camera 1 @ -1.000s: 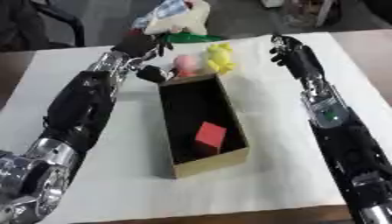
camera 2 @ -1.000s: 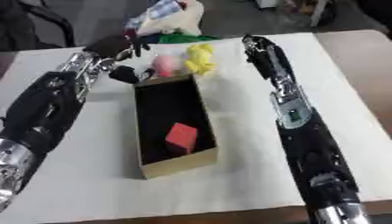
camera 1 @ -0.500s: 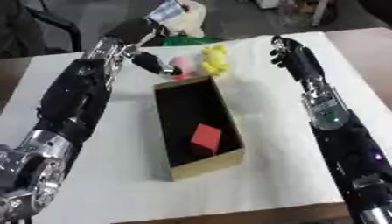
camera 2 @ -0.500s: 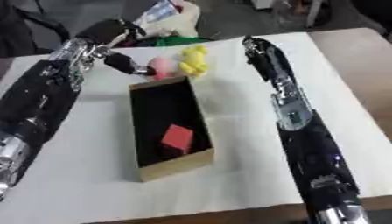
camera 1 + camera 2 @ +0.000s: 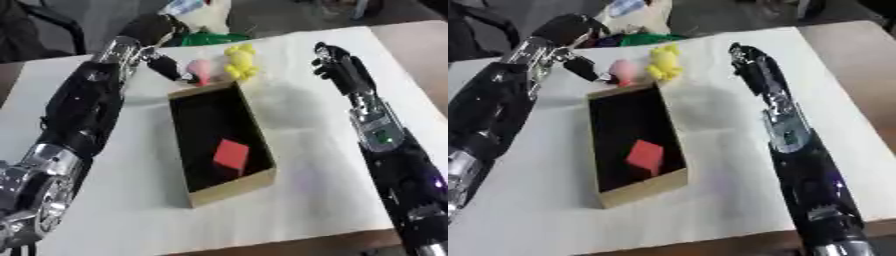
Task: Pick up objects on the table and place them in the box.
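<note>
Cardboard box (image 5: pixel 229 188), black inside, sits lengthwise mid-table on the white table cover (image 5: pixel 315 190), long axis running away from the robot and slightly askew. One red block (image 5: pixel 231 155) lies in it, toward the near half, tilted on the box floor. Just past the far end of the box: a small pink object (image 5: pixel 200 70) and a yellow plush-like object (image 5: pixel 238 62), side by side, pink on the left, both on the table outside the box. Behind them at the table's far edge a green item (image 5: pixel 208 38) and a white bag-like thing (image 5: pixel 208 14), too blurred to identify. Left hand (image 5: pixel 164 67) is extended to the far-left corner of the box, dark fingers pointing at the pink object and right beside it; contact possible, but cannot tell whether the fingers are open or curled round it. Right hand (image 5: pixel 332 61) is out over the table well right of the yellow object, touching none of the objects, fingers look partly curled, but its state isn't readable either. Right forearm runs down the view's right side.
</note>
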Robot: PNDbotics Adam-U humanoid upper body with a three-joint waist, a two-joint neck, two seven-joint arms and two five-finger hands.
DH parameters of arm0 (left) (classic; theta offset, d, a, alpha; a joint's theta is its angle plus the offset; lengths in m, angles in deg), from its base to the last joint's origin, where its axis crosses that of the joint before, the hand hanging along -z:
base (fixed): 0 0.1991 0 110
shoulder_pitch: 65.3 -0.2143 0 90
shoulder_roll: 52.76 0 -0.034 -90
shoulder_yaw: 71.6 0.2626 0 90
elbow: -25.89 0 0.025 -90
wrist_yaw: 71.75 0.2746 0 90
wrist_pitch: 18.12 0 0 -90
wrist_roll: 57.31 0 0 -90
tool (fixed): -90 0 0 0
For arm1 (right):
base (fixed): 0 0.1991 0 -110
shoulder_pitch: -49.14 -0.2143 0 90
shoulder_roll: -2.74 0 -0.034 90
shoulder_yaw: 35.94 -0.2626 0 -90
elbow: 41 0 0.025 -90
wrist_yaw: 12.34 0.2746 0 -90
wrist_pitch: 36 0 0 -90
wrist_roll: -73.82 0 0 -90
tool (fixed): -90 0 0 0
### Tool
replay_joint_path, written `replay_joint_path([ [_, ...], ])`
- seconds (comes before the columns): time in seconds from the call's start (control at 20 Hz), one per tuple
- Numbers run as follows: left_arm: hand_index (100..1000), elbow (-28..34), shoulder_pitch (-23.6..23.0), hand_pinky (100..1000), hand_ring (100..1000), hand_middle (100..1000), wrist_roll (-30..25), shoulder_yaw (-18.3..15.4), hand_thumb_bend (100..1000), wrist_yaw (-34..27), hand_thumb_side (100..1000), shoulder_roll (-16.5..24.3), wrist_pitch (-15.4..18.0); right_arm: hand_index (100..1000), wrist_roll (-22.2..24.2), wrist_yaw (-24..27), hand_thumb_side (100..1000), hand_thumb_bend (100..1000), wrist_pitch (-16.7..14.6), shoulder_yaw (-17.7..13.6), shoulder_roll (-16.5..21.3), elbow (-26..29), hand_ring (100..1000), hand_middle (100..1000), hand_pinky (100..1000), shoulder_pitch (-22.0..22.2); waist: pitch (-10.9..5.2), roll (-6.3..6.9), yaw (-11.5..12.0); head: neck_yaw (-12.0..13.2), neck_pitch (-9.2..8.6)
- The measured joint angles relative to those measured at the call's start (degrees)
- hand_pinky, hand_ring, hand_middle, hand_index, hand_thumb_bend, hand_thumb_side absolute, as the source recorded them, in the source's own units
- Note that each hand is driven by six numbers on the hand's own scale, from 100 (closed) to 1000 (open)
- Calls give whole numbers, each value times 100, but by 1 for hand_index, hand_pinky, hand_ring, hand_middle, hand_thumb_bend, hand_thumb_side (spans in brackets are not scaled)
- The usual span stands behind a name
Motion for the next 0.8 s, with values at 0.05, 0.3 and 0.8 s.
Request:
replay_joint_path([
  [0.05, 832, -7, -1, 604, 600, 591, 8, -4, 737, 31, 614, 0, -8, 869, 1, 1, 1000, 100, 1, 0, 0, 1, 670, 653, 713, -1, 17, 2, -2, 4, -2],
  [0.3, 823, -26, -38, 595, 592, 585, 102, -28, 675, 159, 586, -1, -102, 868, 10, 22, 1000, 100, -2, 0, 0, 1, 670, 653, 712, -14, 97, 4, -28, 43, -54],
  [0.8, 806, -64, -133, 589, 577, 569, 285, -28, 548, 277, 543, -11, -167, 866, 22, 62, 1000, 100, -14, 3, 0, 2, 671, 653, 712, -32, 254, 17, -94, 298, -124],
])
